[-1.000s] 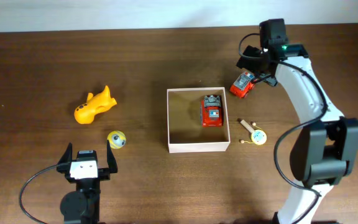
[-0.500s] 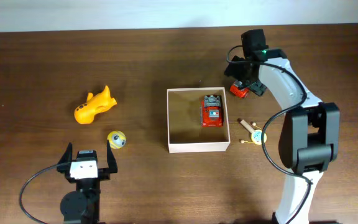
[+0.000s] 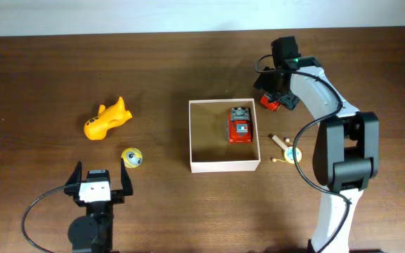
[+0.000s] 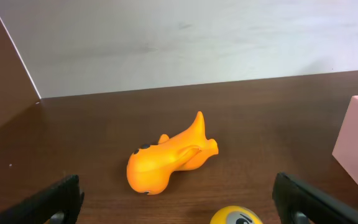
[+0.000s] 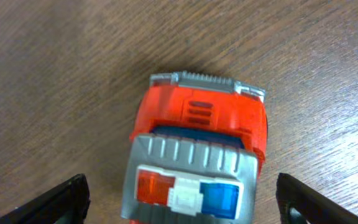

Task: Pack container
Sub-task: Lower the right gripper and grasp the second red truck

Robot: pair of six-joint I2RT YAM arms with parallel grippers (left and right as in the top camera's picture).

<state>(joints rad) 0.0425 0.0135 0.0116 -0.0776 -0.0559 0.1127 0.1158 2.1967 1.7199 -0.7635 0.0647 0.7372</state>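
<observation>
Jaws on both arms stand released: the left gripper is spread wide in front of a yellow ball, and the right gripper straddles a red toy truck without touching it, just beyond the container's far right corner. The container sits mid-table and holds one other red truck in its far right part. It is square, shallow and open-topped, with thin white walls and a tan cardboard floor.

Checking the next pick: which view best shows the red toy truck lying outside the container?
The right wrist view: the red toy truck shows large, roof lights and grille clear, between the open right fingers. Overhead, the right gripper covers most of it; only a red sliver shows. The left wrist view misses it.
</observation>
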